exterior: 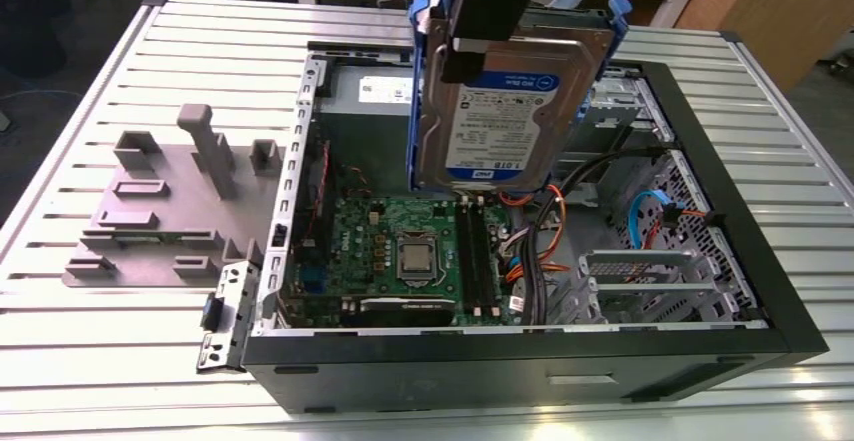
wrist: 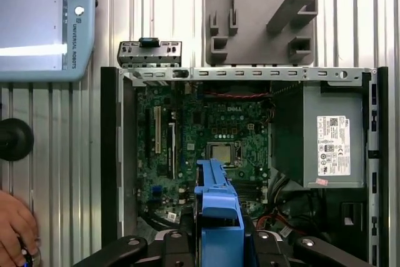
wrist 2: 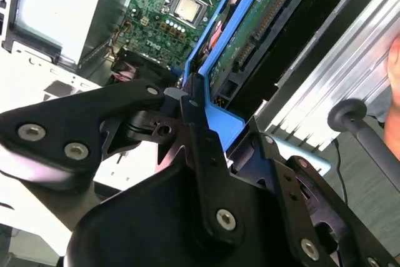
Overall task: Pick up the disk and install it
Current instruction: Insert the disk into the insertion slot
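The black gripper [exterior: 481, 53] was pinched on the top edge of the disk [exterior: 501, 121], a flat silver hard drive with a white-and-blue label in a blue plastic carrier frame. The disk hung upright at the upper centre of the exterior view, over the green motherboard [exterior: 400, 251] inside the open black computer case [exterior: 787, 311]. The case lay on the ribbed aluminium bench [exterior: 120, 361], beside a grey moulded fixture plate [exterior: 147, 221].
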### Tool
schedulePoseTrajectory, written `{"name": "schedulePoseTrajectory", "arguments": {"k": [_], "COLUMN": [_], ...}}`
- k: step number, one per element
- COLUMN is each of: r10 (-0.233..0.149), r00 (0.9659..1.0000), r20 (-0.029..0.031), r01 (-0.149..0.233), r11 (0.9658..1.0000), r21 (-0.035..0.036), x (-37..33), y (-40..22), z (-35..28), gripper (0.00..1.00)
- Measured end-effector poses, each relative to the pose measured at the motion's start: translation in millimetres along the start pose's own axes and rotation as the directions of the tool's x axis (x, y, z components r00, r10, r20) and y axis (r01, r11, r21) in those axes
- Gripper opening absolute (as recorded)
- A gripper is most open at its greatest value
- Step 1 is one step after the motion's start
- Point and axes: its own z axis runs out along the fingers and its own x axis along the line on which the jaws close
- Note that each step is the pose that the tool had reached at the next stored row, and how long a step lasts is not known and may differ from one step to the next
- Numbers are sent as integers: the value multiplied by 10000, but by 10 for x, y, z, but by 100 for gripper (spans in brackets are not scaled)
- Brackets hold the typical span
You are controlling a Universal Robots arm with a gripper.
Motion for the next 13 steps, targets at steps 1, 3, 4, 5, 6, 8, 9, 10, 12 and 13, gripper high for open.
{"name": "schedulePoseTrajectory", "arguments": {"k": [1, 3, 4, 5, 6, 8, 9, 10, 12, 13], "r10": [0, 0, 0, 0, 0, 0, 1, 0, 0, 0], "r00": [10000, 10000, 10000, 10000, 10000, 10000, 10000, 10000, 10000, 10000], "r20": [1, 0, -2, -1, -1, -1, -2, -1, -1, -1], "r01": [0, 0, 0, 0, 0, 0, -1, 0, 0, 0], "r11": [10000, 10000, 10000, 10000, 10000, 10000, 10000, 10000, 10000, 10000], "r21": [1, 1, 0, 0, 0, 0, 0, 0, 0, 0], "x": [5, 7, 7, 7, 7, 6, 6, 6, 5, 4], "y": [-10, -35, -51, -70, -88, -125, -146, -166, -205, -222], "z": [2, 6, 7, 9, 11, 15, 16, 19, 23, 25], "gripper": [36, 36, 36, 36, 36, 36, 36, 36, 36, 36]}}
